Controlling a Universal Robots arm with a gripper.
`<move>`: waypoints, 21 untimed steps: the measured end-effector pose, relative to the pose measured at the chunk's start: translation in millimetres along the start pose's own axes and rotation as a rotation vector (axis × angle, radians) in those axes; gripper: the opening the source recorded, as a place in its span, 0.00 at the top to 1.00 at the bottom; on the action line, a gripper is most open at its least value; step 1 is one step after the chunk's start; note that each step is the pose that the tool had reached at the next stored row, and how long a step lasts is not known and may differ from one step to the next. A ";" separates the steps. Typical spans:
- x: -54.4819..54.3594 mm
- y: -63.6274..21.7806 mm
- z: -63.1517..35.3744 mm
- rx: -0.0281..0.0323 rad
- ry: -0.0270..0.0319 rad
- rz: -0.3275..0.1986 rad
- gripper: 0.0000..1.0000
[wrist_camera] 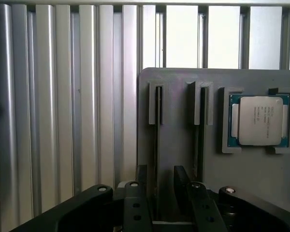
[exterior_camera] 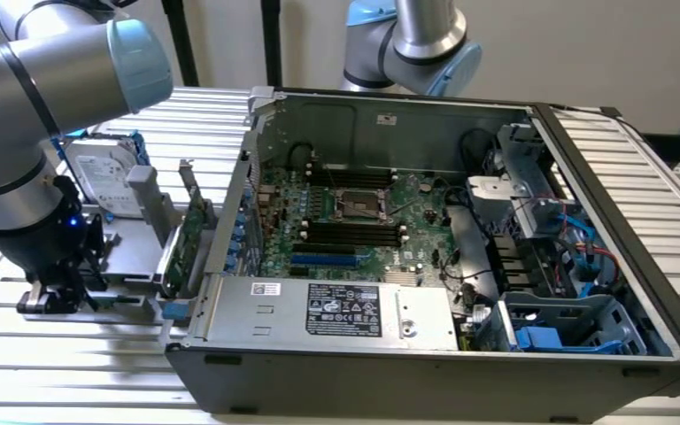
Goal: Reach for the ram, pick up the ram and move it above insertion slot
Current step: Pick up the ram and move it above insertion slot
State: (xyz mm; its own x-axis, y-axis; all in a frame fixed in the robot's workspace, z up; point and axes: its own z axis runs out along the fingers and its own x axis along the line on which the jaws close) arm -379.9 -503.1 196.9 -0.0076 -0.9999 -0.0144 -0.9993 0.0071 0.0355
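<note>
In the wrist view a grey holder [wrist_camera: 183, 145] lies on the slatted table and has two narrow upright slots. The ram [wrist_camera: 157, 140] stands edge-on in one slot and shows as a thin dark strip. My gripper [wrist_camera: 159, 193] is open, with one black finger [wrist_camera: 142, 186] on each side of that slot, astride the ram's near end. In the exterior view my gripper [exterior_camera: 50, 299] is low over the holder, outside the computer case on the exterior view's left. The black motherboard sockets [exterior_camera: 346, 235] lie inside the open case.
A processor chip [wrist_camera: 258, 121] sits in a recess of the holder beside the second slot [wrist_camera: 201, 130]. An upright green expansion card [exterior_camera: 192, 239] and a hard drive [exterior_camera: 104, 181] stand between my arm and the case wall [exterior_camera: 240, 204]. A second arm's base [exterior_camera: 417, 44] rises behind the case.
</note>
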 end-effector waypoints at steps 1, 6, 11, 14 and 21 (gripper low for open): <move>0.0 0.0 0.0 -0.0001 0.0000 0.000 0.64; 0.1 -0.6 0.0 -0.0001 -0.0001 -0.001 0.84; 0.1 -0.7 0.0 -0.0002 0.0000 -0.001 0.87; 0.1 -0.7 -0.1 -0.0002 0.0000 -0.001 0.87; 0.0 -0.6 -3.4 -0.0002 0.0000 -0.001 0.87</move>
State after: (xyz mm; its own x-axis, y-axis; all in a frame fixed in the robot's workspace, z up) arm -379.2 -503.1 200.3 -0.0068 -0.9999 -0.0144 -0.9993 0.0062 0.0357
